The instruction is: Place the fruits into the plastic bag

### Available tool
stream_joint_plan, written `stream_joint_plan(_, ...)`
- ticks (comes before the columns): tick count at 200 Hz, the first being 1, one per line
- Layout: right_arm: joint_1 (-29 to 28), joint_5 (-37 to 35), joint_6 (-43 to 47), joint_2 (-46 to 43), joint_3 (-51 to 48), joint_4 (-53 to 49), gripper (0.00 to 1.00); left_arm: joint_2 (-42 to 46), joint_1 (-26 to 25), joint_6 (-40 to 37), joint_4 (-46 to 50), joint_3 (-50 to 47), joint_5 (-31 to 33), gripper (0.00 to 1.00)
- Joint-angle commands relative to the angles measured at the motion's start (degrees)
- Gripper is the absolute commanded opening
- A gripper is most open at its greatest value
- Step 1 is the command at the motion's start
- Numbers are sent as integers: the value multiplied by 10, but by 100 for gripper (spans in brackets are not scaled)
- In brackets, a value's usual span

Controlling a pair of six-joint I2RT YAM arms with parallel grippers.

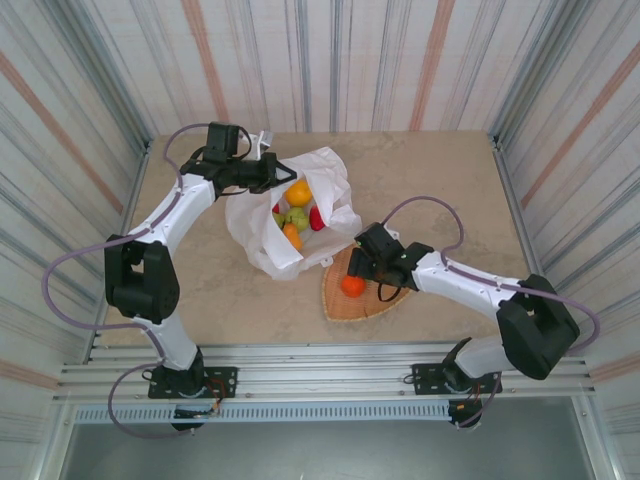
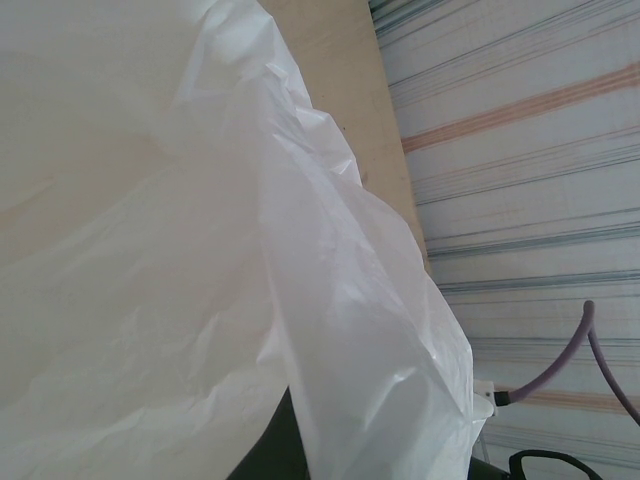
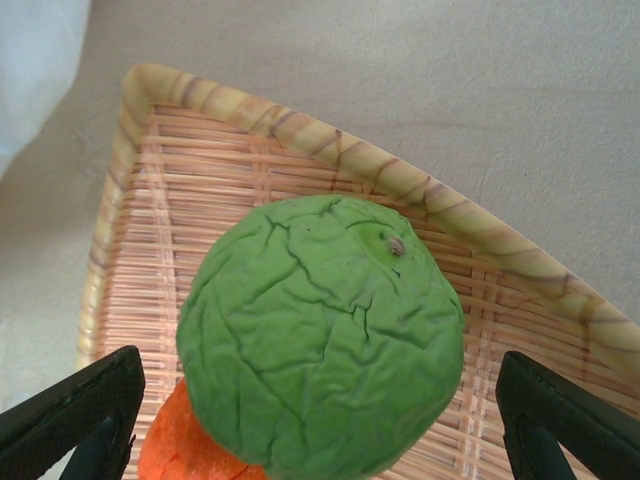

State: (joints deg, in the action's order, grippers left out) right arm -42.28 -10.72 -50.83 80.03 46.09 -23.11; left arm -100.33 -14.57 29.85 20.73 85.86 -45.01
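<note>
The plastic bag (image 1: 262, 225) sits just left of centre in the top view, on the tan table (image 1: 440, 180), with its mouth open upward. Several fruits (image 1: 297, 218) lie inside it: a large orange one toward the top of the opening, green ones in the middle, a red one at their right and a smaller orange one below.

The left gripper (image 1: 270, 174) meets the bag's rim at the opening's upper left and is clenched on the plastic there. In the left wrist view, crinkled white film fills most of the frame right up against the camera.

Lower right of the bag, and touching its edge, lies a woven tray (image 1: 385, 303) with an orange fruit (image 1: 352, 285) on it. The right gripper (image 1: 362, 262) hangs just above that fruit.

In the right wrist view a wrinkled green fruit (image 3: 320, 335) rests in the tray against the orange fruit (image 3: 185, 445), which peeks out at its lower left. The right gripper (image 3: 315, 400) is spread wide, its black fingers (image 3: 75, 410) at the bottom corners on either side of the green fruit, with a gap on each side and nothing grasped. A corner of the bag (image 3: 35, 70) shows at the upper left.
</note>
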Motion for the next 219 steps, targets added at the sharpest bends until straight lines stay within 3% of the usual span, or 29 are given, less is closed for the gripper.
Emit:
stream_joint_plan(1,0,-15,-24,16,16,19,91,-3,5,2,2,-3,-11,0)
stream_joint_plan(84,5,-15,-33,59,22,56,83,-3,4,2,1,-3,-11,0)
stream_joint_plan(136,16,-21,-24,55,18,58,71,-5,4,3,1,-3,-12,0)
stream_joint_plan(173,26,-29,-9,11,9,41,69,-6,4,3,1,-3,-12,0)
stream_joint_plan(219,49,-84,20,-120,-17,5,66,-7,5,3,1,-3,-12,0)
